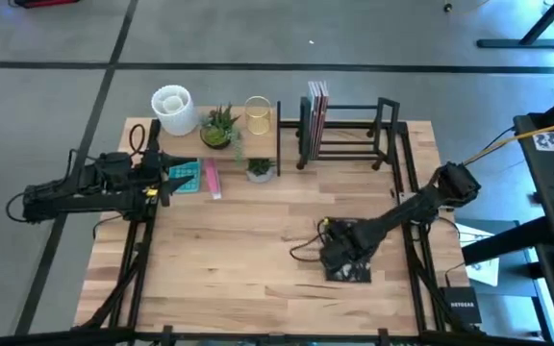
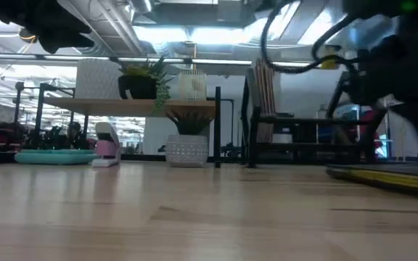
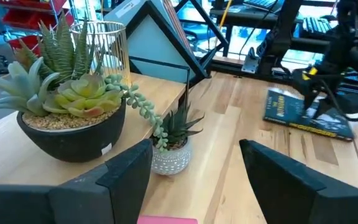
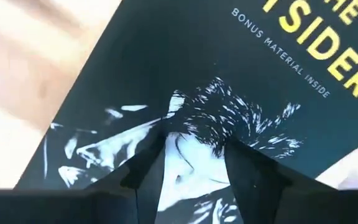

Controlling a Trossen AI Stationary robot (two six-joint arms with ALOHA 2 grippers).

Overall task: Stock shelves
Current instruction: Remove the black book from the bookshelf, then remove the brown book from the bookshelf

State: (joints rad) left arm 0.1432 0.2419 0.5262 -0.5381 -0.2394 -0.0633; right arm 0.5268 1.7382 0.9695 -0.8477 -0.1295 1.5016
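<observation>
A dark book (image 4: 291,74) with yellow title letters lies flat on the tabletop, near right of middle (image 1: 356,275). My right gripper (image 4: 196,142) points down at its cover, fingers a little apart. One of the shelves, a wood board on black legs (image 2: 85,106), carries a white pot (image 1: 172,108), a succulent in a black bowl (image 3: 73,118) and a glass (image 1: 258,113). The other, a black rack (image 1: 383,120), holds upright books (image 1: 315,106). My left gripper (image 3: 194,165) hovers open at the left (image 1: 168,180), facing the wood shelf. My right gripper stands over the book's cover (image 4: 197,112) from above, one finger on either side of the printed picture. Whether its fingertips (image 4: 157,155) touch the cover, I cannot tell. The book lies flat on the table.
A teal tray (image 1: 186,176) and a pink object (image 1: 212,178) lie on the table beside my left gripper. A small plant in a white pot (image 2: 186,148) stands on the table under the wood shelf's right end. Bare tabletop (image 1: 229,259) stretches across the near middle.
</observation>
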